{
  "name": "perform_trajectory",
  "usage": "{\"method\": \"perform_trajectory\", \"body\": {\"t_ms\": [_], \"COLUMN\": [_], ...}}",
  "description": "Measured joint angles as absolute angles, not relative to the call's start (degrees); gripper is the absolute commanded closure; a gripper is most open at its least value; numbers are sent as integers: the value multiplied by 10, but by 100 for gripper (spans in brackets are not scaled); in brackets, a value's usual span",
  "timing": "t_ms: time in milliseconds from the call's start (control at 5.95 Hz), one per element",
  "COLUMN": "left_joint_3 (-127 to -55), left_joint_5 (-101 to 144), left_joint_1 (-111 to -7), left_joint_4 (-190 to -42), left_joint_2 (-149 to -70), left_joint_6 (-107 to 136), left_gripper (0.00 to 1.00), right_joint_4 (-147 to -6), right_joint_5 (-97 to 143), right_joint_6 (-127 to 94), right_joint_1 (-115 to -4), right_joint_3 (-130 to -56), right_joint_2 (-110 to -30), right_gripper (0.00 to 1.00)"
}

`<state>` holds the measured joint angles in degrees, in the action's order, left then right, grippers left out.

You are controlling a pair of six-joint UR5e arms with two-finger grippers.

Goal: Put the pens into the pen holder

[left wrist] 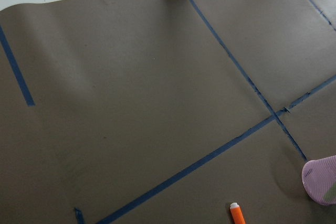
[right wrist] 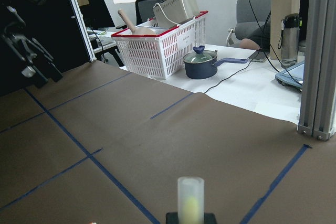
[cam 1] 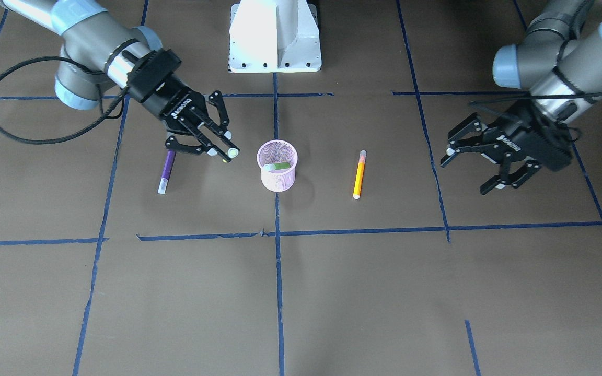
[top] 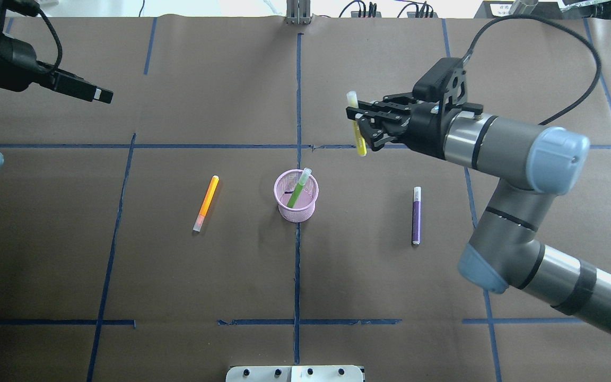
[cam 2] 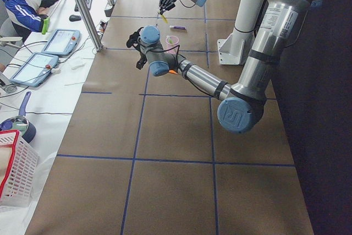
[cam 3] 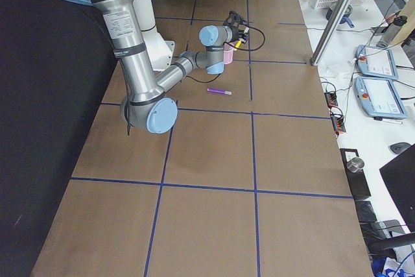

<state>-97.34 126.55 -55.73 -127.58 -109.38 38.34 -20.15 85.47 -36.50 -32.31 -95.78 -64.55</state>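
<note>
The pink mesh pen holder (cam 1: 277, 166) stands upright at the table's middle, with a green pen (top: 298, 189) leaning inside it. My right gripper (cam 1: 225, 152) is shut on a yellow pen (top: 358, 129) and holds it in the air beside the holder, clear of its rim. The pen's pale cap shows in the right wrist view (right wrist: 190, 199). A purple pen (cam 1: 166, 171) lies on the table under that arm. An orange pen (cam 1: 359, 174) lies on the holder's other side. My left gripper (cam 1: 465, 175) is open and empty, well away from the orange pen.
Blue tape lines (top: 297, 265) cross the brown table cover. The robot's white base (cam 1: 275, 36) stands behind the holder. In the right wrist view, a white basket (right wrist: 163, 45) and a pot (right wrist: 203, 62) sit on a bench beyond the table's end.
</note>
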Motion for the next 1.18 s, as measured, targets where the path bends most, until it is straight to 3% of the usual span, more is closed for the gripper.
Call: {"method": "perform_trajectory", "body": {"t_ms": [336,1008,1176], "left_joint_3": [-972,-969,-969], "left_joint_5": [1173,1155,1155], "left_joint_1": [-485,-471,-471], "left_joint_4": [-1237,-1234,-1234], "left_joint_2": [-1116,-1119,-1119], "left_joint_6": [389,389,389], "left_gripper": [0,0,0], "right_joint_4": [-198,-200,-200], "right_joint_5": [777,737,737], "right_joint_6": [-366,-361,-360], "right_joint_1": [-285,-233,-227], "right_joint_3": [-932,-877,-870], "right_joint_2": [-609,-573,-573], "right_gripper": [100,99,64]}}
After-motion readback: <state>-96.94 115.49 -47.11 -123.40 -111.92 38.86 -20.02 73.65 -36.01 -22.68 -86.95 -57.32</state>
